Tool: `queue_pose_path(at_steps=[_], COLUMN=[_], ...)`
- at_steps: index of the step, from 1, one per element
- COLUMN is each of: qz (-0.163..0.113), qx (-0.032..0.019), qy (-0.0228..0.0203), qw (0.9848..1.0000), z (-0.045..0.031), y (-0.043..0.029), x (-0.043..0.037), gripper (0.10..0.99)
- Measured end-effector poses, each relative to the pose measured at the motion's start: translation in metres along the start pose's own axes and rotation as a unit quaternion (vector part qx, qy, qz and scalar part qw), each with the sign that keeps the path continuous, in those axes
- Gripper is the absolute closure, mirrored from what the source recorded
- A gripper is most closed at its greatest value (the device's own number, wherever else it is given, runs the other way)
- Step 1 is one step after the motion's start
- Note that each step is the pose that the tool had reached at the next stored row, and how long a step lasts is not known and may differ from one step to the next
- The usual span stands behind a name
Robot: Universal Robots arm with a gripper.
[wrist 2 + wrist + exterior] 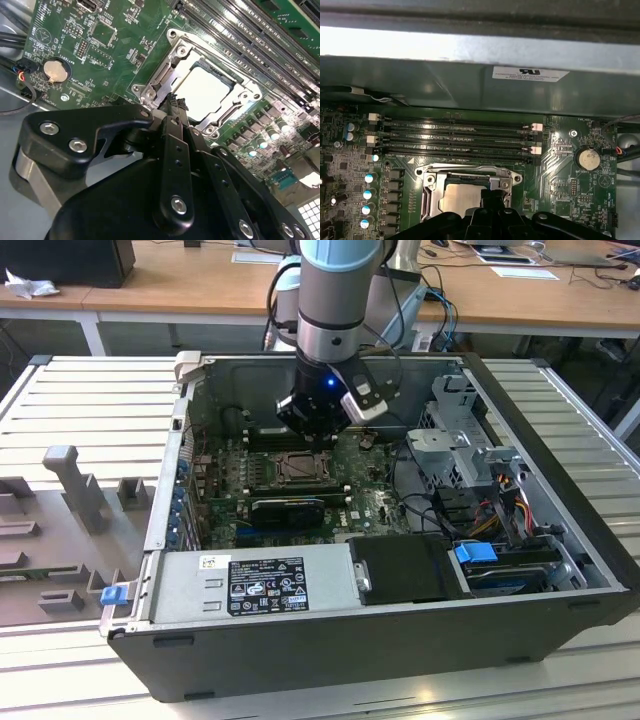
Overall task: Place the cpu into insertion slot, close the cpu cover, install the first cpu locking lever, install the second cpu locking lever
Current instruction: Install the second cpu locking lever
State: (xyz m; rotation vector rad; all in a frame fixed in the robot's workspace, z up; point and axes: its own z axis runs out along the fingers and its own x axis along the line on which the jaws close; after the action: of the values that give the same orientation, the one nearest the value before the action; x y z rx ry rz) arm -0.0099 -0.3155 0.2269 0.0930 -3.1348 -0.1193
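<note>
I have the arm [330, 300] reaching down into the open computer case [400, 640], which lies on its side on the slatted tabletop [90, 400]. My tool [176, 102] hangs just above the green motherboard [115, 65], right at the edge of the insertion slot [170, 75]. In the second wrist view its fingers [174, 112] are drawn together with nothing between them. The cpu [202, 92] already sits in the socket, its pale flat face showing through the window of the cpu cover [240, 97], which lies flat over it. In the first wrist view the same chip [462, 197] sits just beside the long black memory slots [455, 137], with a coin battery [587, 159] off to one side.
</note>
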Motion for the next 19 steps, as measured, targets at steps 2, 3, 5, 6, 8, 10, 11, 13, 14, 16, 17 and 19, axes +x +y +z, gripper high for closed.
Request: queue_pose_path(at_steps=[2, 3, 5, 6, 8, 10, 11, 13, 14, 16, 17, 19], qz=[0.0, 0.0, 0.0, 0.0, 0.0, 0.0, 0.0, 0.0, 0.0, 0.0, 0.0, 0.0], qx=[0.0, 0.0, 0.0002, 0.0001, 0.0, 0.0001, 0.0003, 0.0004, 0.0003, 0.0004, 0.0004, 0.0004], qy=[0.0, 0.0, 0.0001, 0.0, 0.0, 0.0, 0.0, 0.0, 0.0, 0.0, 0.0001, 0.0], qw=[1.0, 1.0, 1.0, 1.0, 1.0, 1.0, 1.0, 1.0, 1.0, 1.0, 1.0, 1.0], z=[-0.0001, -0.0001, -0.0008, -0.0036, -0.0064, -0.0069, -0.007, -0.0072, -0.0072, -0.011, -0.0121, -0.0123], y=[-0.0007, -0.0014, -0.0024, -0.0022, -0.002, -0.0067, -0.0088, -0.0109, -0.0113, -0.0115, -0.0115, -0.0129], x=[0.0001, 0.0001, 0.0002, 0.0002, 0.0002, 0.0004, 0.0006, 0.0007, 0.0007, 0.0008, 0.0007, 0.0008], gripper=[0.98, 0.98, 0.98, 0.98, 0.98, 0.98, 0.98, 0.98, 0.98, 0.98, 0.98, 0.98])
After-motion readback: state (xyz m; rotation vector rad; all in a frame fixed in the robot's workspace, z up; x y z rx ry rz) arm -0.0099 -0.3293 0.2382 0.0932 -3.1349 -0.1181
